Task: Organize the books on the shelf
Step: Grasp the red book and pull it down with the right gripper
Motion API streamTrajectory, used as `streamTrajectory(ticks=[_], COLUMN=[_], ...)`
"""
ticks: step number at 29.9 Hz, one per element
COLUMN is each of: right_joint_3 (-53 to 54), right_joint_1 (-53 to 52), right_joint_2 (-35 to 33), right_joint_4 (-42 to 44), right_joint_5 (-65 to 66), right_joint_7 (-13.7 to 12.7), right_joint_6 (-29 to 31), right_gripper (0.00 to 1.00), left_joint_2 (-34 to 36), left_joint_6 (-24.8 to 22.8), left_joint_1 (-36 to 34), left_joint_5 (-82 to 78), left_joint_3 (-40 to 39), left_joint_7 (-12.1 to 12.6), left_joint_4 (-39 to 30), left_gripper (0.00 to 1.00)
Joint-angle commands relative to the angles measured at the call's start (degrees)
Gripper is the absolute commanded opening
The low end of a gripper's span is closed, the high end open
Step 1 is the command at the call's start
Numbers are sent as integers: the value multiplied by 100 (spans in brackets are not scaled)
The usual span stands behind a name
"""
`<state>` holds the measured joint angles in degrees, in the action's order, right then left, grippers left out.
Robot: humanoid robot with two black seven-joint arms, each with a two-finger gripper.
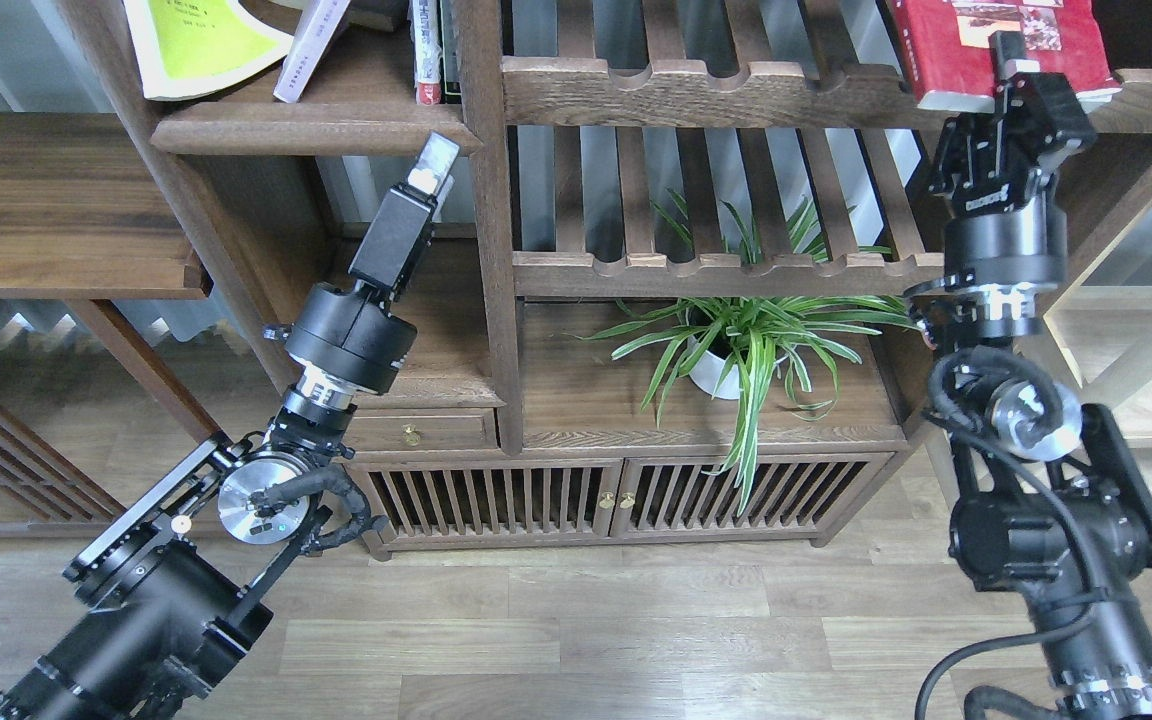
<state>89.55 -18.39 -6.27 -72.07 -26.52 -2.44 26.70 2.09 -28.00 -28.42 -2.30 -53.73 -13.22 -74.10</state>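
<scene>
The dark red book point(956, 50) lies on the upper slatted rack at top right, its white page edge facing me. My right gripper point(1016, 68) is shut on that front edge, one finger lying on the cover. The yellow-green book point(201, 40) rests on the shelf point(316, 128) at top left, and the pale lavender book point(308, 50) leans beside it. My left gripper point(433, 162) points up just below the shelf's front edge. It is seen edge-on with nothing visible in it, so its fingers cannot be told apart.
Narrow red-and-white-spined books point(426, 50) stand against the vertical post point(486, 220). A spider plant in a white pot point(726, 365) sits on the cabinet top. A second slatted rack point(716, 270) spans the middle, and a low side shelf point(56, 200) juts out at left.
</scene>
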Motion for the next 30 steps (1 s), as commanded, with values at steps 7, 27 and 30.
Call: streamTrajectory(ticks=[7,27,30], right_joint_3=[-894,-2107,-2353], right_joint_1=[310,143,151], right_joint_2=[47,443,434], right_joint_4=[-219,-351,-351], right_joint_5=[-2,16,16], right_joint_7=[7,-11,-11], right_joint_6=[130,130,130], right_gripper=[5,5,5], left_joint_2=[-7,204,230], left_joint_6=[0,0,0], left_joint_1=[29,3,-14], left_joint_5=[766,1733,1742], left_joint_3=[81,73,55], left_joint_7=[145,1761,1806], left_joint_4=[-52,-157,-157], left_gripper=[98,96,96])
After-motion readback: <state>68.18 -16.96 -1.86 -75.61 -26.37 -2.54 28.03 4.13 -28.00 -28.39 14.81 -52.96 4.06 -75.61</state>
